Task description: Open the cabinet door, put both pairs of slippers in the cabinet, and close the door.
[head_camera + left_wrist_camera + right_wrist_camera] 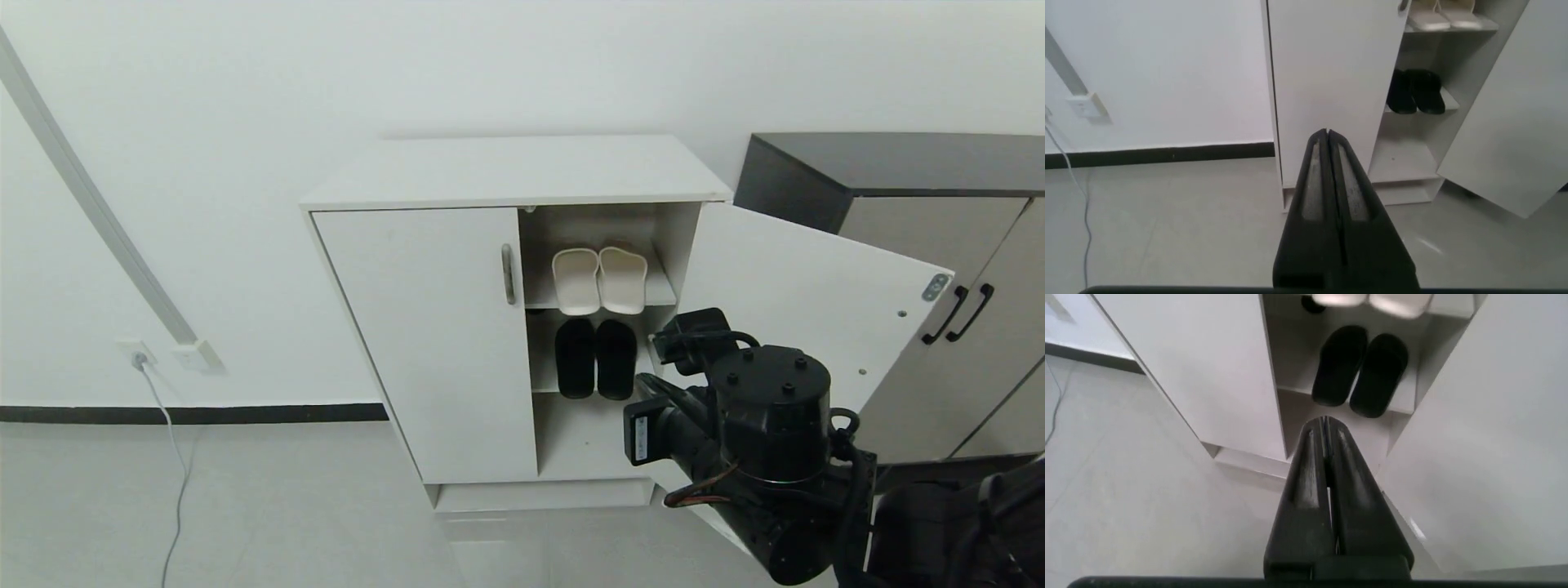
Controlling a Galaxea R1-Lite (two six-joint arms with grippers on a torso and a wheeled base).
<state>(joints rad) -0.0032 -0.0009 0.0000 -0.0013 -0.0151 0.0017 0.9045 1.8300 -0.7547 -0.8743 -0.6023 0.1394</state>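
While both arms' jaws closed and empty, open door (816, 286) in front of grey cupboard (1000, 367), right arm (767, 425) before it.

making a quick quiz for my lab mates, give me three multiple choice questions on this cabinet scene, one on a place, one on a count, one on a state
1. Which part of the cabinet holds the black pair?
A. its top
B. the shelf under the white pair
C. the bottom board

2. How many slippers are inside?
A. two
B. six
C. four

3. How does the right door stand?
A. swung open
B. shut
C. taken off

Answers:
1 B, the black pair lies one shelf below the white pair.
2 C, two white slippers and two black ones.
3 A, it stands swung out with the shelves showing, while the left door is shut.
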